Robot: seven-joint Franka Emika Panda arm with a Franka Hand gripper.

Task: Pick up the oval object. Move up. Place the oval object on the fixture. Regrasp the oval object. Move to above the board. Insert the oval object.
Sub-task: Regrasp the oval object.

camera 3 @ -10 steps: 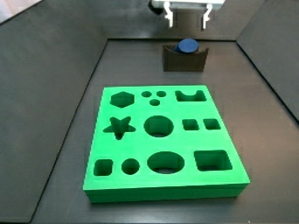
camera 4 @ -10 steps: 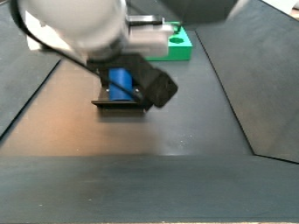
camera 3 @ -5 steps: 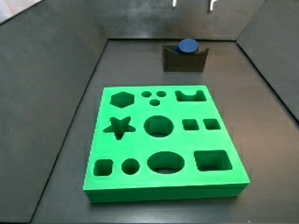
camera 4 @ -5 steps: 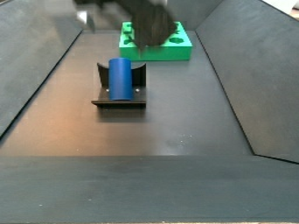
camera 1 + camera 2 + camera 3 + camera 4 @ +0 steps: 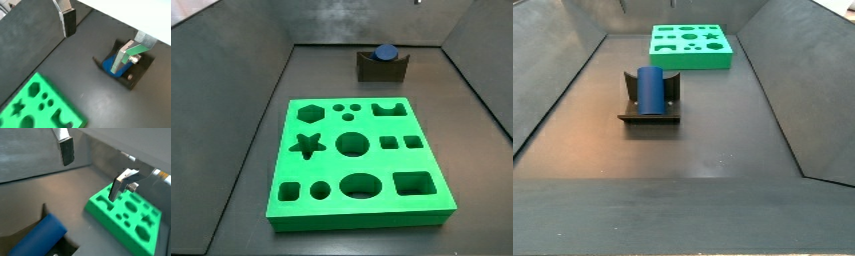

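Tool [image 5: 97,37] hangs empty (fingers apart) above oval object [image 5: 652,88] resting on fixture [image 5: 649,116].

Oval object seated on fixture; board flat on worktop; gripper raised and empty.

The oval object [image 5: 651,89], a short blue peg with rounded ends, lies on its side in the curved notch of the fixture [image 5: 649,117]; in a side view its oval end face [image 5: 385,52] shows above the dark block [image 5: 381,68]. The fixture stands near one end of the worktop, well apart from the board [image 5: 358,163], a bright green slab lying flat mid-worktop, with star, circle, square, oval and hexagon cut-outs, all vacant. The gripper [image 5: 100,35] hangs above, fingers [image 5: 69,22] spread wide with nothing between them; both wrist views show peg [image 5: 39,236] and board [image 5: 127,215] below.
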